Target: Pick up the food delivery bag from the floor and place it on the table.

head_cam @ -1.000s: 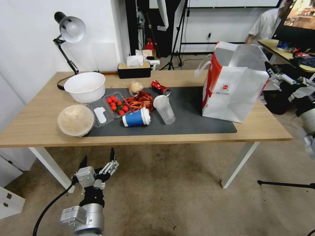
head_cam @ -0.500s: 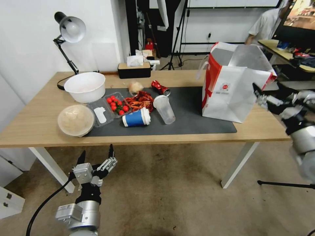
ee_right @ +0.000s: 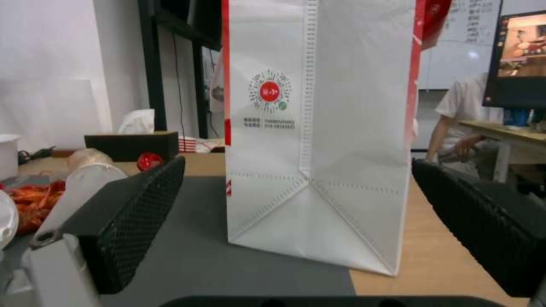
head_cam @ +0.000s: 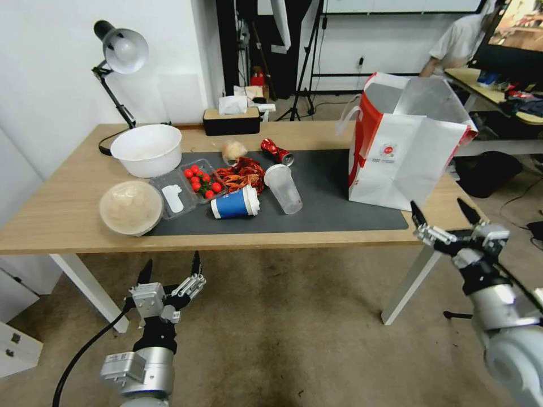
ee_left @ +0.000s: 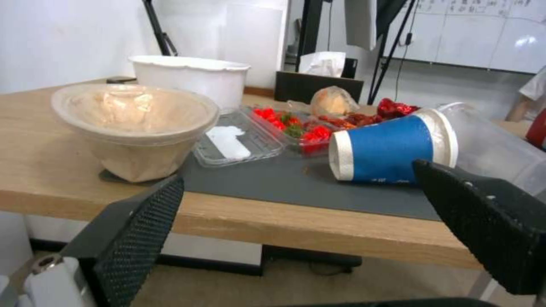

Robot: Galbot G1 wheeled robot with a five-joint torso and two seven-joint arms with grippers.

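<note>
Both grippers, left gripper (head_cam: 168, 271) and right gripper (head_cam: 445, 217), hang spread and empty; the food delivery bag (head_cam: 405, 148) on the table (head_cam: 56, 215) looks light, crushable, best held by its handles.

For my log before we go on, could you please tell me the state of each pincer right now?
Left pincer: open, holding nothing, low in front of the table.
Right pincer: open, holding nothing, near the food delivery bag.
</note>
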